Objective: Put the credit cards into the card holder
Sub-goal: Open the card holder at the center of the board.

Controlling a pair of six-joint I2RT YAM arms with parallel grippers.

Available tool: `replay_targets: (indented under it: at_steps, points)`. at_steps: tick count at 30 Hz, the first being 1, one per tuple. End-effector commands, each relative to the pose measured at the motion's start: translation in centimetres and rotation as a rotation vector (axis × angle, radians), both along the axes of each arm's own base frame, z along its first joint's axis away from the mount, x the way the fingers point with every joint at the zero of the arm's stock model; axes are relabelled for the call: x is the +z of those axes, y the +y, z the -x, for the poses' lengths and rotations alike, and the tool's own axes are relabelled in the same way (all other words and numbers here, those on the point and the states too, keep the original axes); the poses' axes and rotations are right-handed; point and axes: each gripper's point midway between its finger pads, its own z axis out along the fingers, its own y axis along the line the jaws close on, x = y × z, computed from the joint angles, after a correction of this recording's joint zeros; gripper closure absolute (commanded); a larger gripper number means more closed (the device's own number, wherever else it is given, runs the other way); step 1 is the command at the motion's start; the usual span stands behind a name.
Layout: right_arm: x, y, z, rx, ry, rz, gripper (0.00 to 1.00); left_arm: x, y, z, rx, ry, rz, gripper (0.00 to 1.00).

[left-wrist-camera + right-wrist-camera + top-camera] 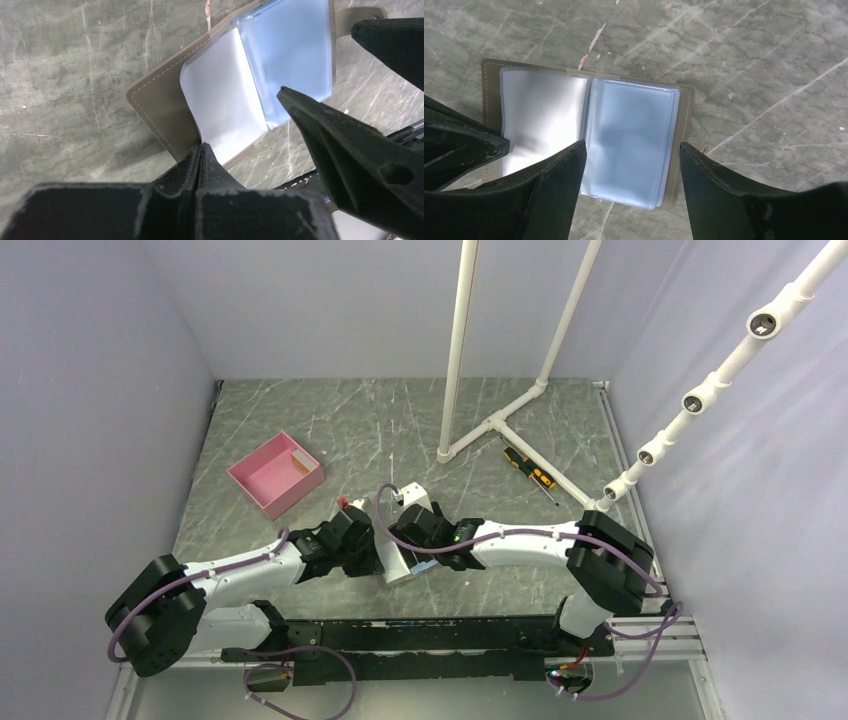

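The card holder (405, 562) lies open on the table between the two grippers: grey cover, light blue sleeves on its right half (631, 135), and a pale clear sleeve page on its left half (225, 100). My left gripper (200, 147) is shut on the near edge of that left sleeve page; it also shows in the top view (368, 552). My right gripper (632, 144) is open and empty, with one finger on each side of the blue right half, just above it. I see no credit cards clearly in any view.
A pink open box (275, 475) with a small brown item inside stands at the back left. A yellow-and-black screwdriver (528, 472) lies by the white pipe frame (500, 420) at the back right. A thin reddish streak (591, 45) marks the table beyond the holder.
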Motion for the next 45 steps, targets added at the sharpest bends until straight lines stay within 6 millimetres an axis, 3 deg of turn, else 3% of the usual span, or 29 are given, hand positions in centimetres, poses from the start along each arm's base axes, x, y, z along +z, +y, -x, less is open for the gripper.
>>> replay_targets:
  at_steps: [1, 10, 19, 27, 34, 38, 41, 45]
  points:
    - [0.9, 1.1, 0.1, 0.024, 0.001, -0.023, 0.27, 0.6, -0.6, -0.4, 0.005, -0.022, 0.04, 0.99]
    - [-1.6, 1.0, 0.2, 0.021, 0.024, 0.035, 0.25, 0.9, -0.3, -0.3, 0.01, -0.031, 0.039, 1.0]
    - [-1.3, 0.5, 0.2, 0.001, 0.019, 0.026, 0.43, 0.9, -0.2, -0.3, 0.009, -0.032, 0.039, 1.0]
    - [-0.4, -0.9, -0.6, -0.042, -0.033, 0.074, 0.3, 0.9, 0.0, -0.2, 0.013, -0.034, 0.036, 1.0]
    - [0.2, -2.1, -1.1, -0.085, -0.069, 0.131, 0.29, 0.8, -0.1, -0.2, 0.014, -0.032, 0.036, 1.0]
    - [0.2, -1.8, -0.8, -0.068, -0.056, 0.116, 0.29, 1.0, -0.3, -0.3, 0.009, -0.032, 0.041, 1.0]
    - [0.6, -1.3, -0.6, -0.056, -0.048, 0.088, 0.28, 1.7, -1.0, -0.4, 0.001, -0.044, 0.086, 0.89]
    - [1.3, -0.8, -0.4, -0.045, -0.047, 0.044, 0.27, 3.4, -2.0, -0.8, 0.001, -0.1, 0.181, 0.58]
